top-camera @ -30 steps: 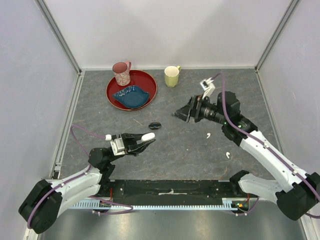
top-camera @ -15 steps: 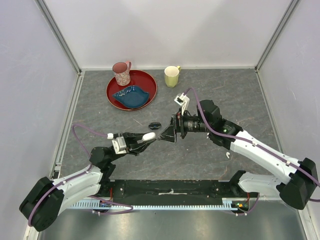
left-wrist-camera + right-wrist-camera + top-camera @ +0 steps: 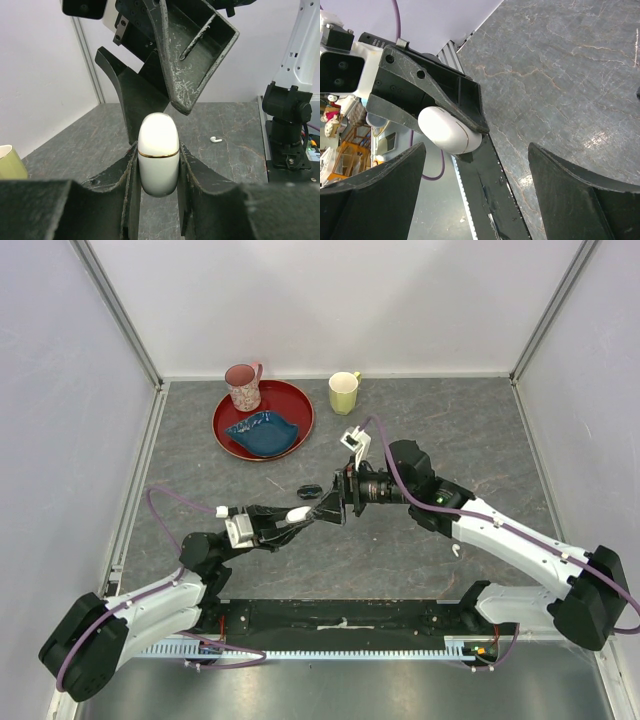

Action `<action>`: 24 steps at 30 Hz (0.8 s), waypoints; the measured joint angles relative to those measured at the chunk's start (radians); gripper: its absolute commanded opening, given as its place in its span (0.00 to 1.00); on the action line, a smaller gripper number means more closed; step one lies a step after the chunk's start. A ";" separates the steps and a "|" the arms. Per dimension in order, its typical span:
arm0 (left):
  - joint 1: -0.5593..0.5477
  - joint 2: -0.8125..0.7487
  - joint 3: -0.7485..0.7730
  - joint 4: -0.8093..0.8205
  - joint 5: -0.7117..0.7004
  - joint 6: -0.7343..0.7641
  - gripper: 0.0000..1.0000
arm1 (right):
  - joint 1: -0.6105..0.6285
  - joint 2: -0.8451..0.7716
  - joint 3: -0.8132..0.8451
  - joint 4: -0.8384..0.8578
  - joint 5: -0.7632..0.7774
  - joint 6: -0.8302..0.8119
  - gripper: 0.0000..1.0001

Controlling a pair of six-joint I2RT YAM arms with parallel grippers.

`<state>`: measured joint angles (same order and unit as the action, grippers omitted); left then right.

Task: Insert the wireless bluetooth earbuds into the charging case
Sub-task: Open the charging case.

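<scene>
The charging case (image 3: pixel 158 150), a glossy white capsule with a thin gold seam, is pinched between the fingers of my left gripper (image 3: pixel 158 152), its rounded end sticking out forward. From above, the left gripper (image 3: pixel 297 515) holds it over the table's near middle. My right gripper (image 3: pixel 328 508) faces it with jaws wide open, one finger (image 3: pixel 195 55) above and one behind the case. The right wrist view shows the case (image 3: pixel 447 131) just ahead of the open right gripper (image 3: pixel 476 150), untouched. One white earbud (image 3: pixel 456 550) (image 3: pixel 216 140) lies on the table to the right.
A red plate (image 3: pixel 226 432) carrying a blue bowl (image 3: pixel 262 433) and a pink mug (image 3: pixel 243 387) sits at the back left. A pale green mug (image 3: pixel 344 393) stands beside it. A small black object (image 3: pixel 310 490) lies just behind the grippers.
My right arm has swung left and down from mid-table until its open jaws reach the case's end. The left gripper has kept its grip and barely shifted.
</scene>
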<state>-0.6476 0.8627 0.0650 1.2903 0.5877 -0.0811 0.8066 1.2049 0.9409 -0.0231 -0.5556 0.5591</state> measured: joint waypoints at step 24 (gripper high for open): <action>-0.005 -0.002 0.003 0.000 0.005 0.000 0.02 | 0.040 0.037 0.013 -0.030 0.046 -0.034 0.90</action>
<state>-0.6521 0.8612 0.0685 1.2903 0.5926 -0.0814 0.8471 1.2419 0.9539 -0.0532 -0.5098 0.5251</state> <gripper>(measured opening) 0.353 0.893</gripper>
